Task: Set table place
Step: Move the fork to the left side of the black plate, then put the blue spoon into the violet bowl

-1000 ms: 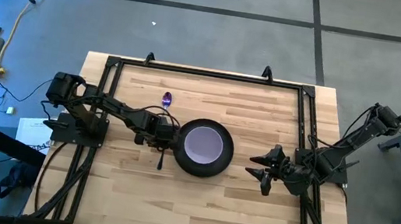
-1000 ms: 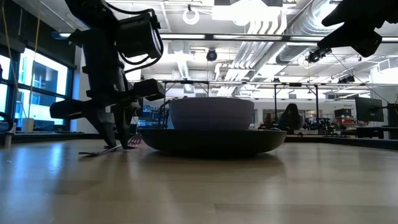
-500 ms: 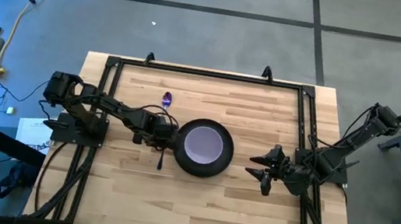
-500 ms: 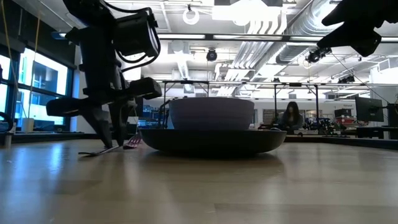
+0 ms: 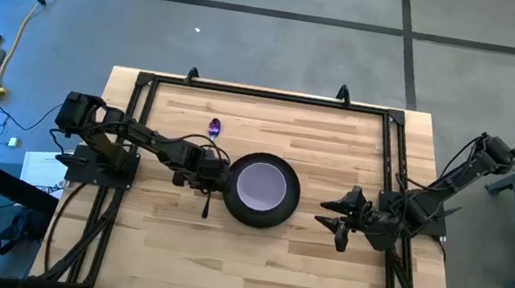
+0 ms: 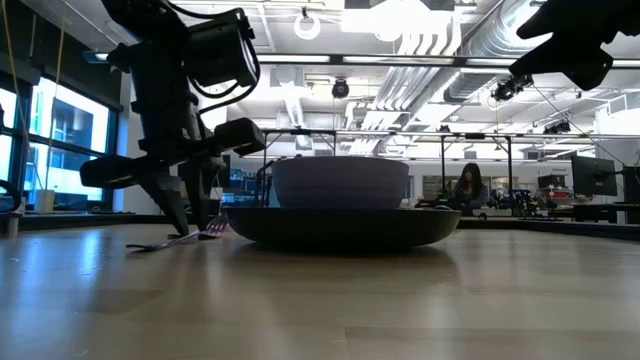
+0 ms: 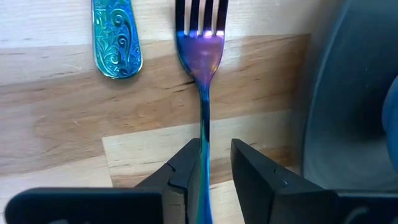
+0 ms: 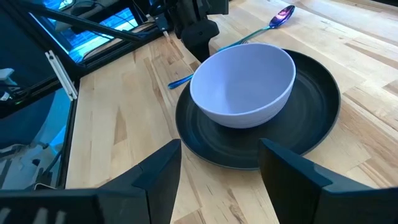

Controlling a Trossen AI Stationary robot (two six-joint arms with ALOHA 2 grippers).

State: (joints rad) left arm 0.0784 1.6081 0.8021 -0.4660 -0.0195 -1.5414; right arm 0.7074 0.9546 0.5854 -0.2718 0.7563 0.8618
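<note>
Two arms over the pale plank worktop (image 5: 252,254) with its thin black frame. Near the worktop's middle, dark grey round plate (image 5: 255,213), smooth lavender bowl (image 5: 259,185) sitting inside it. Just off the plate's left rim, fork (image 7: 203,74), iridescent metal, lying flat on the wood, tines toward the far edge. Left claw (image 7: 215,167) low over it, fingers (image 7: 186,168) slightly parted on either side of the slim handle, not visibly clamping. Beside the fork, embossed teal-blue handle end of the spoon (image 7: 115,37); purple spoon head nearer the far edge. Plate rim close by the left claw. Right claw (image 5: 337,219) wide apart, empty, near the right edge, well clear of the plate. Bare wood along the near edge and far right corner.
</note>
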